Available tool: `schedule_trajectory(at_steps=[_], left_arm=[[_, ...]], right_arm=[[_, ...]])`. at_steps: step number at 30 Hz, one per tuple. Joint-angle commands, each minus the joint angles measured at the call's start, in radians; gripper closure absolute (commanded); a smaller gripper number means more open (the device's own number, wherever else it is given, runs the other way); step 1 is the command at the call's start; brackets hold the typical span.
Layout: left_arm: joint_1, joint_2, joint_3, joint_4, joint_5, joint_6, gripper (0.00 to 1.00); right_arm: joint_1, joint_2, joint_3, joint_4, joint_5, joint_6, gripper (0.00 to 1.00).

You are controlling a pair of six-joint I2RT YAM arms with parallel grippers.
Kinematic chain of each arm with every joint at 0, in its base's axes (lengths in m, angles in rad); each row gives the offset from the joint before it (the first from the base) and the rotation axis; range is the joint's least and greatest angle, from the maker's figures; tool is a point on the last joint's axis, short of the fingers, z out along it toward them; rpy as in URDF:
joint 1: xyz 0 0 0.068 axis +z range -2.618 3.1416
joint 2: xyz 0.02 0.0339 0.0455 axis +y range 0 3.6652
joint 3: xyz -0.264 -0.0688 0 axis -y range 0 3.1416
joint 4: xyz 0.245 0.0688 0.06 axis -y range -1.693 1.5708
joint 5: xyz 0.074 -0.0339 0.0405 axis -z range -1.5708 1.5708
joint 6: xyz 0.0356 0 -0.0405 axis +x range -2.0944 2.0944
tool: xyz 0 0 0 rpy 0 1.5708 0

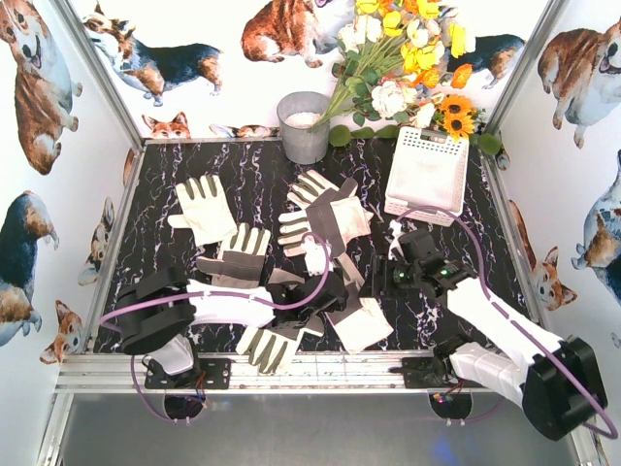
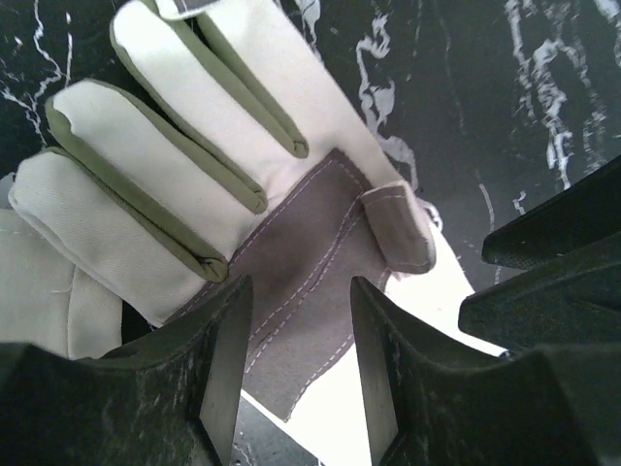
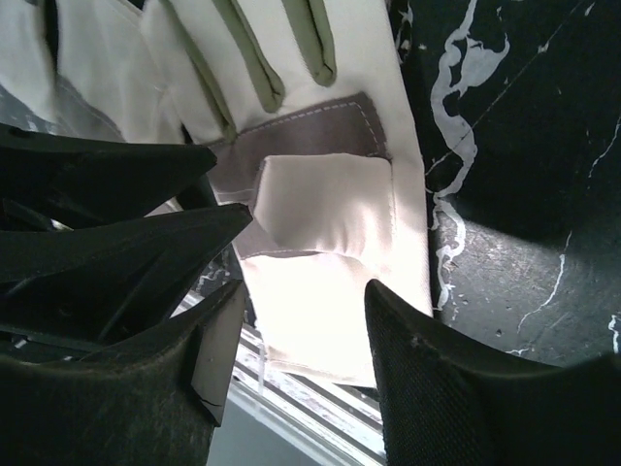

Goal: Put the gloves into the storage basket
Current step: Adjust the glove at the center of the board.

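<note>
Several cream-white gloves lie on the black marble table: one at the back left point(image 1: 204, 209), one point(image 1: 243, 254) nearer, a pile in the middle point(image 1: 325, 214), one at the front point(image 1: 270, 345). Another glove point(image 1: 361, 325) lies under both grippers. My left gripper point(image 1: 335, 289) is open, its jaws straddling this glove's grey palm patch point(image 2: 301, 262). My right gripper point(image 1: 388, 264) is open over the same glove's cream cuff point(image 3: 325, 282). Each gripper's black fingers show in the other's wrist view. The white perforated storage basket point(image 1: 427, 173) stands at the back right, with no glove seen in it.
A grey metal bucket point(image 1: 304, 126) stands at the back centre beside a bunch of artificial flowers point(image 1: 408, 58). The metal front rail point(image 1: 310, 369) runs just below the glove's cuff. Walls with dog prints close in the sides.
</note>
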Motion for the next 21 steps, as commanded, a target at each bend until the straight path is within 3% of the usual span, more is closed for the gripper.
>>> schedule_trajectory(at_steps=[1,8,16,18,21], left_arm=[[0.006,0.071,0.023,0.060,0.032,0.020,0.61],[0.008,0.129,0.014,0.057,0.041,0.006,0.62],[0.008,0.124,-0.071,0.056,0.055,0.009,0.62],[0.008,0.114,-0.091,0.048,0.057,0.014,0.62],[0.008,0.089,-0.119,0.032,0.055,0.021,0.62]], right_arm=[[0.046,0.059,0.065,0.037,0.076,-0.049,0.48],[0.101,0.127,0.119,0.021,0.163,-0.061,0.51],[0.103,0.176,0.141,0.014,0.286,-0.033,0.62],[0.103,0.177,0.144,0.014,0.322,-0.031,0.65],[0.103,0.179,0.148,0.007,0.377,-0.026,0.78]])
